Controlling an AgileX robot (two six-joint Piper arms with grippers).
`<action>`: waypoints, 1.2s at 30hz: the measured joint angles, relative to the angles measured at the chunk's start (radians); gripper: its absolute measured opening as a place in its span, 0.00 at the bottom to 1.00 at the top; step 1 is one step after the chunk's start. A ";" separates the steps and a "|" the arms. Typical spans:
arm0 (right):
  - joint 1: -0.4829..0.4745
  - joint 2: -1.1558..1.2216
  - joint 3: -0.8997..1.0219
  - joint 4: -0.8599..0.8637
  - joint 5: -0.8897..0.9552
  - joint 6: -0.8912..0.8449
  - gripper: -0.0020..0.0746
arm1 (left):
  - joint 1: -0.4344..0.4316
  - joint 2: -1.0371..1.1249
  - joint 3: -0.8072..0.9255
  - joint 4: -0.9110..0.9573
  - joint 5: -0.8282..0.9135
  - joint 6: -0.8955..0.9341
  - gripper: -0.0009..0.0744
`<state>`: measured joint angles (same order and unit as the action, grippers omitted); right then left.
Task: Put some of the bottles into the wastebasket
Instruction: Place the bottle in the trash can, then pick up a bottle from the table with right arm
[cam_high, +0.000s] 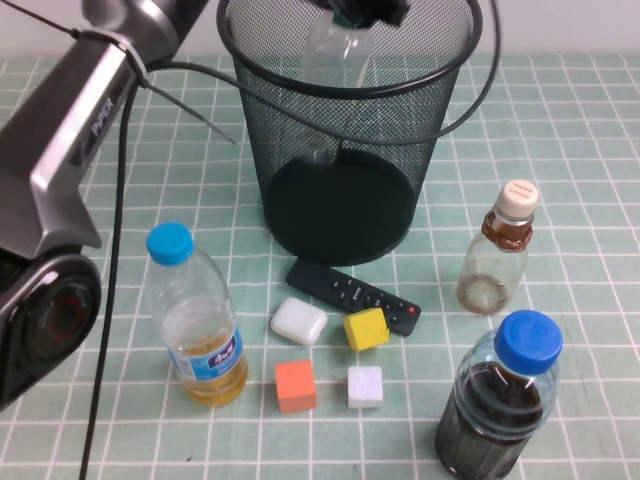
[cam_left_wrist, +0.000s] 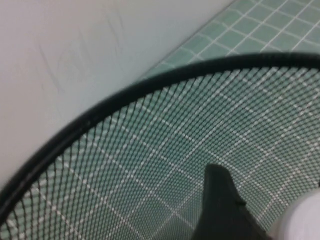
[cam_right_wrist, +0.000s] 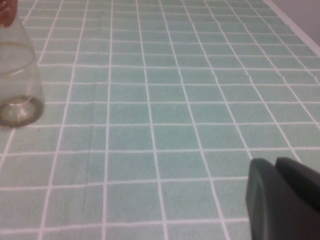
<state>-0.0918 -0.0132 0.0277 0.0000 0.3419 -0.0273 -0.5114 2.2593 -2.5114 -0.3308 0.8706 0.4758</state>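
My left gripper is over the mouth of the black wire-mesh wastebasket, shut on a clear bottle that hangs upright inside the rim. In the left wrist view one black finger shows beside the bottle's white cap, with the basket rim beyond. The smaller clear bottle, with a cream cap and brown neck, stands on the table to the right of the basket and also shows in the right wrist view. My right gripper is low over the green tiles, shut and empty, and is outside the high view.
A blue-capped bottle of yellow liquid stands front left. A blue-capped bottle of dark liquid stands front right. A black remote, a white case and yellow, orange and white cubes lie before the basket.
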 joint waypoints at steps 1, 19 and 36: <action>0.000 0.000 0.000 0.000 -0.010 0.000 0.02 | 0.006 0.011 0.000 -0.013 0.010 0.000 0.45; 0.000 0.000 -0.013 0.561 -0.272 0.027 0.02 | 0.035 0.085 0.000 -0.106 0.070 0.001 0.70; 0.000 0.546 -0.698 0.302 0.504 -0.013 0.02 | 0.035 -0.291 -0.002 -0.021 0.302 -0.053 0.02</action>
<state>-0.0918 0.5333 -0.6700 0.3017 0.8458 -0.0406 -0.4762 1.9685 -2.5129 -0.3517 1.1729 0.4226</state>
